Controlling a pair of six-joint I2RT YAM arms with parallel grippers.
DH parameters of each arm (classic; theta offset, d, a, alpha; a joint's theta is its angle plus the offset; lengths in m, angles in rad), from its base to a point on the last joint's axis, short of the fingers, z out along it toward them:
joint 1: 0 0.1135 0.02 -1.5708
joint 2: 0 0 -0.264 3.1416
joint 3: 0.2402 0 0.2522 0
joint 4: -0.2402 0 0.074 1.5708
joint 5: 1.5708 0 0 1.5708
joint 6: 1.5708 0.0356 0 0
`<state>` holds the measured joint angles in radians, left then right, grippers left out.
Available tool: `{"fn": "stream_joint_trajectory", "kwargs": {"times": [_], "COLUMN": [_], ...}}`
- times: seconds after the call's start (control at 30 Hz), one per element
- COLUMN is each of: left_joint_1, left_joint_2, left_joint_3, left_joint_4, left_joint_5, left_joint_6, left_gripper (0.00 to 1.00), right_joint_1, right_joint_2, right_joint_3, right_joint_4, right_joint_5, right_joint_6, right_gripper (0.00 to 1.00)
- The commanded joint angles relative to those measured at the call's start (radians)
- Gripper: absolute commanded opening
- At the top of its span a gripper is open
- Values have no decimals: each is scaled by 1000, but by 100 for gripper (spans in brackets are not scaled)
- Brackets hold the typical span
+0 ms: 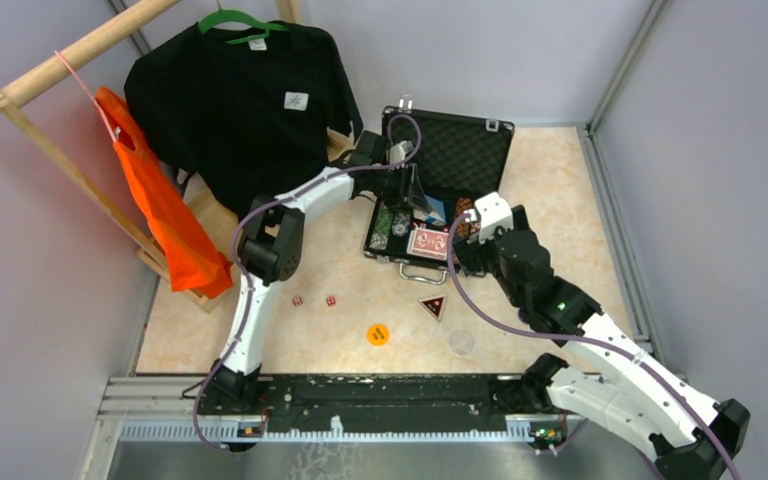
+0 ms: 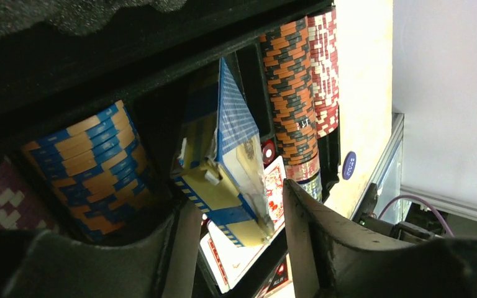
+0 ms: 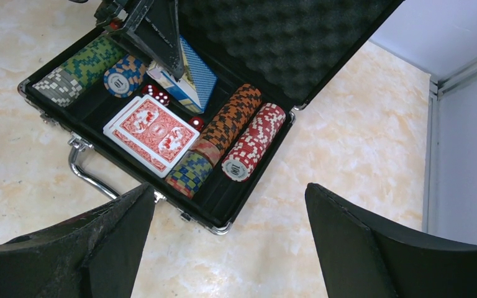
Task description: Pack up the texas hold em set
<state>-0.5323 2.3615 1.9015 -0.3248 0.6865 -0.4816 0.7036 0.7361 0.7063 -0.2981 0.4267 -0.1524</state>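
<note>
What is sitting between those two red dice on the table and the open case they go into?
Nothing visible lies on the table between the dice and the case. The left gripper is inside the case, its fingers either side of a blue card box, so it takes up part of the space there.

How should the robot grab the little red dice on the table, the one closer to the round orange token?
Probably from straight above, pinching the red die across two opposite flat sides. It is a small cube sitting free on the table, apart from the other die, so a finger should fit down each side. Its flat faces give the fingers something even to press on.
</note>
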Motion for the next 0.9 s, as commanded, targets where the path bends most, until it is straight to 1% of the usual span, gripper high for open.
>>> {"fn": "stream_joint_trajectory", "kwargs": {"times": [0.0,0.07,0.1,0.2,0.37,0.47,0.53,0.63,0.73,0.87], "left_joint_1": [-5,-2,2,16,31,31,31,31,31,31], "left_joint_2": [17,-3,-16,-54,-88,-88,-91,-83,-60,-33], "left_joint_3": [83,84,81,55,19,17,8,10,36,76], "left_joint_4": [-80,-101,-110,-120,-128,-135,-130,-117,-105,-91], "left_joint_5": [-44,-81,-99,-142,-181,-178,-177,-167,-134,-113], "left_joint_6": [44,66,75,92,110,111,113,121,122,108], "left_gripper": [60,67,69,68,48,39,26,13,8,9], "right_joint_1": [-6,-6,-6,-5,-5,-5,-6,-6,-6,-5], "right_joint_2": [2,3,3,6,8,11,14,17,19,20], "right_joint_3": [5,5,5,5,5,5,5,4,4,5], "right_joint_4": [44,45,46,48,52,55,56,58,56,52], "right_joint_5": [15,15,14,9,4,1,-1,-3,-1,5], "right_joint_6": [8,8,8,10,11,13,13,14,13,10], "right_gripper": [91,90,90,90,90,90,90,90,90,90]}}
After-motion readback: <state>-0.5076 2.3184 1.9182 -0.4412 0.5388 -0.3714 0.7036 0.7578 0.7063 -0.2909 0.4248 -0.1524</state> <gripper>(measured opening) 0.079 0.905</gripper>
